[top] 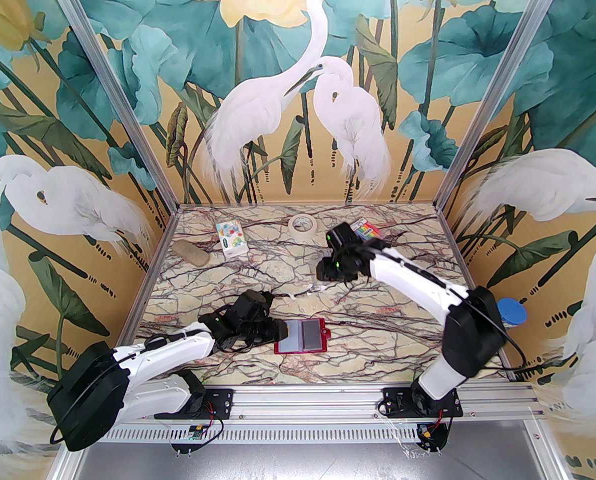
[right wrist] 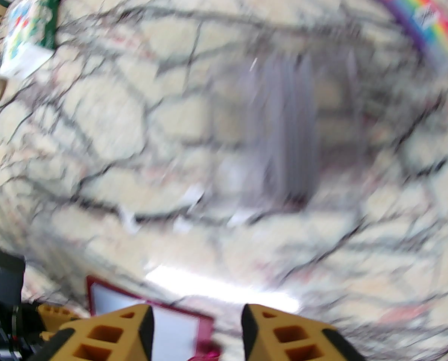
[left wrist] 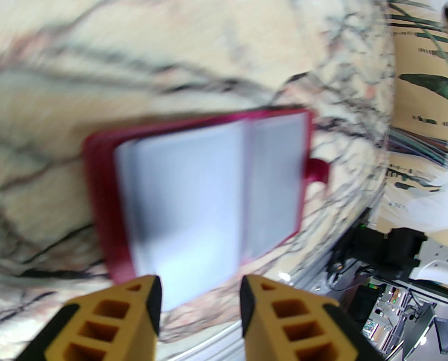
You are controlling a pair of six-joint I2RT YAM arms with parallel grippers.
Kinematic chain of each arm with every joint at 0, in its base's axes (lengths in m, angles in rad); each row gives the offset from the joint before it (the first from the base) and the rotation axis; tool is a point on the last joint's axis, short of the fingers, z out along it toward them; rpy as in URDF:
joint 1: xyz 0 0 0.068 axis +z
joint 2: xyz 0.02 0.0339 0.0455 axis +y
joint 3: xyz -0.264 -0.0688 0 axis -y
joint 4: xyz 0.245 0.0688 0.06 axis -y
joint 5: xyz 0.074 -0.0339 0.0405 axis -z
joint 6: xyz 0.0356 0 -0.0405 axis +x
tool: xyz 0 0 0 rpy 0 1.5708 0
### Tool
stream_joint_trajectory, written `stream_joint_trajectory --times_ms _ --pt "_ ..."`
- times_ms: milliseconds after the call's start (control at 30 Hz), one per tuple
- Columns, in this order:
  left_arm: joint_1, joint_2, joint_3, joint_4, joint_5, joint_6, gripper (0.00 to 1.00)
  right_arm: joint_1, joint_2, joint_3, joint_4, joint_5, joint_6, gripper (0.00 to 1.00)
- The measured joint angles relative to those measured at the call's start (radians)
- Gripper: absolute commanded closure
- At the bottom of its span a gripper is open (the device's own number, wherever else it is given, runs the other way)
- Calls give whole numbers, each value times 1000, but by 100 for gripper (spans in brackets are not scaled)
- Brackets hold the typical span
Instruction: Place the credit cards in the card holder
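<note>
left pincer [left wrist: 199, 295]: standing partly open, gripping nothing, tips hanging at the near edge of the card holder [left wrist: 99, 186]
right pincer [right wrist: 197, 329]: gaping partway, holding nothing, hovering over the tabletop [right wrist: 96, 126]
card holder: lying open flat, lower centre of top view, pale sleeves facing up
credit cards [right wrist: 284, 134]: blurred grey stack sitting centre-right in right wrist view, ahead of right pincer
rainbow packet [right wrist: 430, 32]: lying upper right

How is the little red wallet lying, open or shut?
Open. The card holder lies spread flat on the table, both pale inner pages facing up inside the red rim, snap tab sticking out sideways.
</note>
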Motion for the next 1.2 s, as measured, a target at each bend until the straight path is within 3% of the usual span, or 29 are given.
stream_joint_trajectory --times_ms 233,500,1200 --pt "0 -1 -5 1 -8 -3 60 -56 185 215 -84 92 -107 50" --pt "0 -1 -5 1 -8 -3 60 -115 309 264 -127 63 -122 50" --pt "0 14 -4 2 -7 -3 60 -114 345 238 -96 -82 -56 51"
